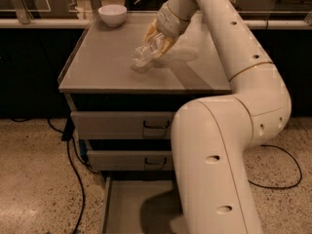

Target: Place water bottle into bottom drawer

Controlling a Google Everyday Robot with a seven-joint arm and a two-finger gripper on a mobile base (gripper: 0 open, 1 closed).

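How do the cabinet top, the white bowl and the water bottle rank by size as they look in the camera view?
1. Cabinet top: by far the largest.
2. Water bottle and white bowl: they look alike, and the bowl stands farther back, so no ranking.
The gripper, over the top's middle, holds the bottle.

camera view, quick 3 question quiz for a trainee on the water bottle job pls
1. True or false: the bottom drawer is pulled open.
2. The gripper, over the cabinet top, is shut on: A nothing, B the water bottle, C a mug.
3. What stands at the cabinet top's far left corner?

Key: 1 true. 2 B. 3 the white bowl.
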